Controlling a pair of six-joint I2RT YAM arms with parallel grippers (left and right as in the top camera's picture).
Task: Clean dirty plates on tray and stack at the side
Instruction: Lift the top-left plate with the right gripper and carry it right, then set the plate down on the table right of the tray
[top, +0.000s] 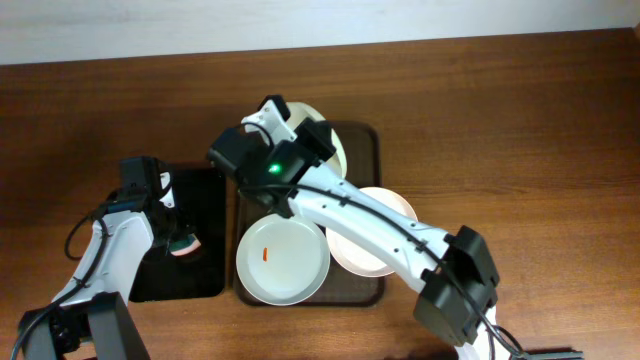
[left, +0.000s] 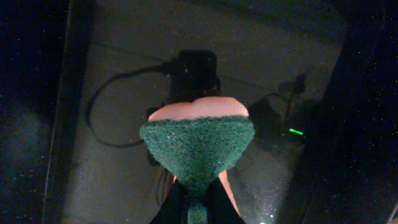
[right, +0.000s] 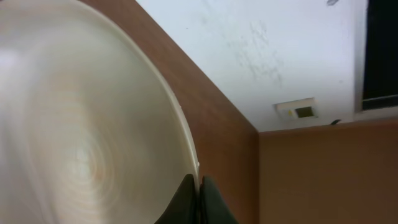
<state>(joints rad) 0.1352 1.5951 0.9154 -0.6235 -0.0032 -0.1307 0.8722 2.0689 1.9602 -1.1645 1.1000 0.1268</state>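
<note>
Nearest, at the front of the dark brown tray (top: 362, 150): one white plate (top: 283, 262), lying flat and still marked with an orange-red speck, and a second plate (top: 360, 262) just beside it on the right, partly under the right arm, both apparently awaiting their turn. Left of the tray, the left gripper (left: 196, 198) is clamped on a green-faced orange sponge (left: 198, 146) and held over the smaller glossy black tray (top: 200, 200), seemingly parked ready to wipe. Farthest, at the tray's back end, the third plate (right: 81, 137) is tilted up, its rim pinched between the closed jaws of the right gripper (right: 199, 193), probably being carried off to be set down at the side.
</note>
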